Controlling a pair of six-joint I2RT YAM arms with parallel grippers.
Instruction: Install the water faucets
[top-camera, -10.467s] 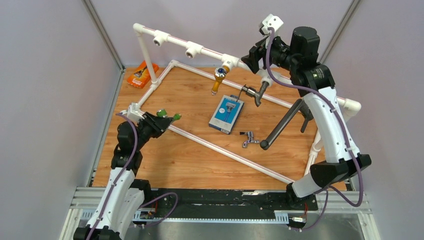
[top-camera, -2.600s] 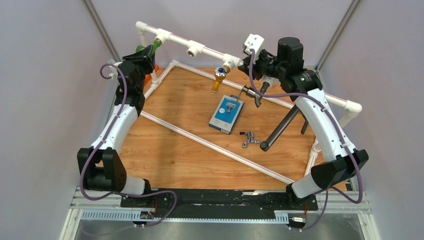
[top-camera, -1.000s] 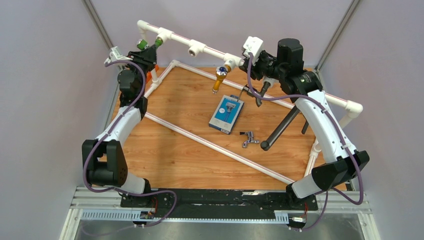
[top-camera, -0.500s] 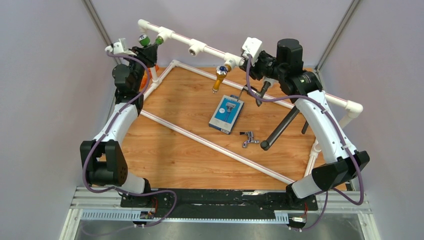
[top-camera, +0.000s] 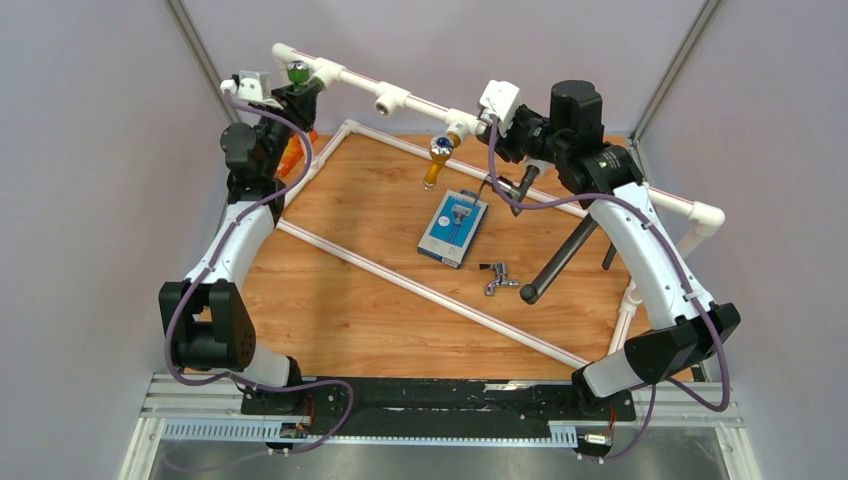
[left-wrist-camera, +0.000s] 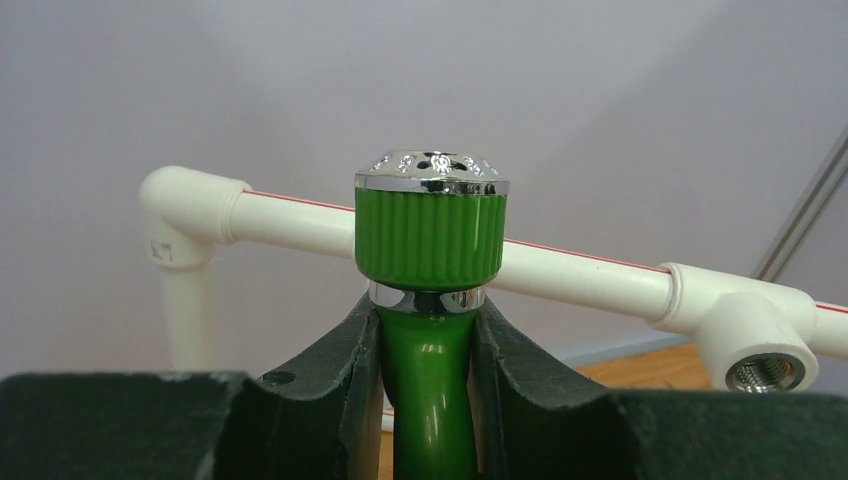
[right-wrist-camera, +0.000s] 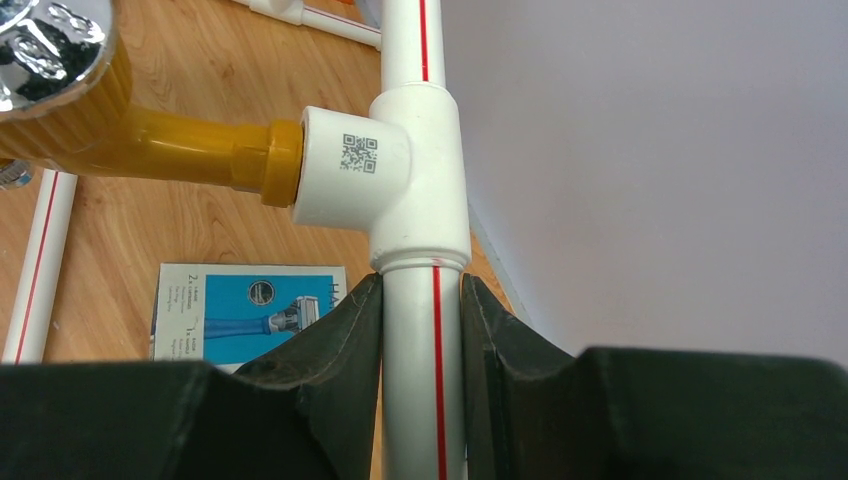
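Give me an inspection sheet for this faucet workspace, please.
Surface: wooden tabletop, no spills seen.
Job's things: green faucet held up at the top rail; chrome faucet loose on the tabletop; yellow faucet screwed into the white pipe frame.
Clutter: blue-and-white box; orange packet, partly hidden.
Grippers: left gripper shut on green faucet; right gripper shut on white pipe frame.
Cables: purple cables along both arms.
Surroundings: grey walls.
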